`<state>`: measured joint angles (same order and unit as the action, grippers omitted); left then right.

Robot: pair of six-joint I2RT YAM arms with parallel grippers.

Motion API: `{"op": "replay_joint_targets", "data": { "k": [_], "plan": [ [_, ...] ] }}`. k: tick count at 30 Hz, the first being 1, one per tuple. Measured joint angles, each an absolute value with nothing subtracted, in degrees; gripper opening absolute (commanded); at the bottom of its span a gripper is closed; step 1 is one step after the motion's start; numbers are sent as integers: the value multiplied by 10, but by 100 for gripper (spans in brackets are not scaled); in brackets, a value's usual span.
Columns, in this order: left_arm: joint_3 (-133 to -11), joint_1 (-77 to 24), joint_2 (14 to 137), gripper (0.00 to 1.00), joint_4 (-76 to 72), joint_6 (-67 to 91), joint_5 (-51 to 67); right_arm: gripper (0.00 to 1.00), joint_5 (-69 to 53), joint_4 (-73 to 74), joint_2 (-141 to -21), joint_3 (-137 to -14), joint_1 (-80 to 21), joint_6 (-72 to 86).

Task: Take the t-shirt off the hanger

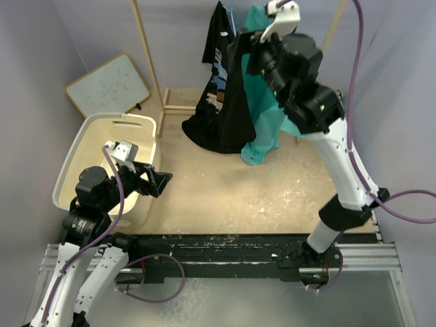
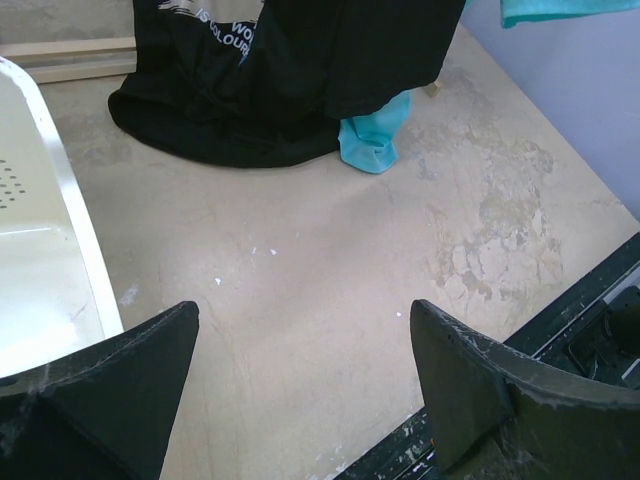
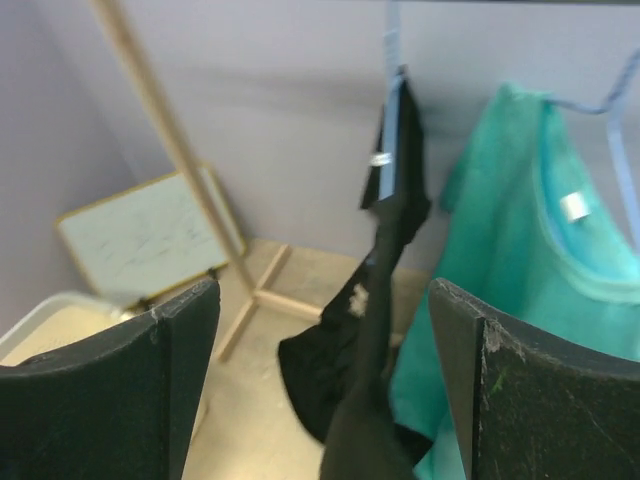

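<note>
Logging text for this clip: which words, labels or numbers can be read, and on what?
"WO" over "IS COLOUR", both cut off: print on black t-shirt.
Whiteboard: faint marks, unreadable.
Collar tag on that shirt: too small.
Neck label in teal t-shirt: too small.

Pale lilac walls (image 1: 41, 41) all round, scuffed beige tabletop (image 1: 259, 197), small whiteboard (image 1: 109, 85) leaning back-left beside a light wooden rack frame (image 1: 147, 51).

I'm seeing both arms wearing white shells over black joints, left arm (image 1: 60, 272) and right arm (image 1: 344, 170). Purple cables (image 1: 354, 75) are running along each. Green lights (image 1: 317, 105) are glowing on the right. Left tool (image 2: 305, 330) and right tool (image 3: 325, 300) are showing scuffed matte-black wedge fingers (image 2: 120, 390).
</note>
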<state>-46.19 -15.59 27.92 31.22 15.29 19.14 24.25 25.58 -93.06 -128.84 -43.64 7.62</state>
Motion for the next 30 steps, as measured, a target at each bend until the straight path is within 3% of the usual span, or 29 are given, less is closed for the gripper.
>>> {"op": "replay_joint_targets", "data": {
  "k": [7,13,20,30],
  "plan": [
    [-462,-156,286,89,312,152,192,83,215,365,-1062,-1488,-315,95],
    [-462,-156,288,88,314,152,191,80,195,379,-1063,-1443,-305,100],
    [-462,-156,290,88,314,152,191,67,150,377,-1068,-1438,-300,110],
    [-462,-156,290,88,314,152,191,63,108,372,-1079,-1438,-300,120]
  ]
}}
